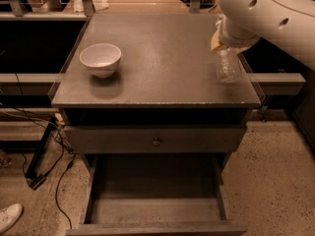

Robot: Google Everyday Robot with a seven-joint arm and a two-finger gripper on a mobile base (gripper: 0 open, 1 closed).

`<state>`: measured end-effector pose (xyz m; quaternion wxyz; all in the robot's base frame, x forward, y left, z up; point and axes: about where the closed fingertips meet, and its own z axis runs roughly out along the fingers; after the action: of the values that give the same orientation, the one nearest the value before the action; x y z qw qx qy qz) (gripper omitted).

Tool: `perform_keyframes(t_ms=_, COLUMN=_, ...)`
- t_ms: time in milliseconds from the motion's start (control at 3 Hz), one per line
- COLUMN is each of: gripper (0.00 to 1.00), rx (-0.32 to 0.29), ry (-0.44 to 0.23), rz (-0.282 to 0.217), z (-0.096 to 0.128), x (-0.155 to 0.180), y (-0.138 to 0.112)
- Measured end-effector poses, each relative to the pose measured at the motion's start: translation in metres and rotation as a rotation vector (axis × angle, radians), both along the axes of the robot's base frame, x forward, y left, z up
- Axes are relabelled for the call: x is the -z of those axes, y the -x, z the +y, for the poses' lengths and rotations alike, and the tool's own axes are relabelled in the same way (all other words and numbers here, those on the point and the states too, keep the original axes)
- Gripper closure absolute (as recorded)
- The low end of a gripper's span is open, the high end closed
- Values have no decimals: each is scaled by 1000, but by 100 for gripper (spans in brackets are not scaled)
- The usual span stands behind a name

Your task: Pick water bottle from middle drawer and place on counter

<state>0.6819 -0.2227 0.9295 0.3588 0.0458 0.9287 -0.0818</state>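
The water bottle [227,67] stands upright on the right side of the counter [162,58], near its right edge. It is clear and crinkled, and its top is hidden under my arm. My gripper [226,47] is at the end of the white arm, closed around the bottle and mostly hidden by the wrist. The middle drawer [155,188] is pulled open below, and its flat floor is bare.
A white bowl [101,59] sits on the left of the counter. The closed upper drawer front has a small round knob [156,141]. Cables [54,161] trail on the floor at the left, and a white shoe [9,215] is at the bottom left.
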Motion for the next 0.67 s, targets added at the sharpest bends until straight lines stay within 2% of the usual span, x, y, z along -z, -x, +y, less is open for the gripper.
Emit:
perform_keyframes(t_ms=333, gripper=100, rx=-101, ry=-23, rz=17, z=18, x=3, y=-2)
perform_keyframes(t_ms=667, gripper=100, rx=-192, ry=-16, rz=-10, z=43, x=-3, y=2)
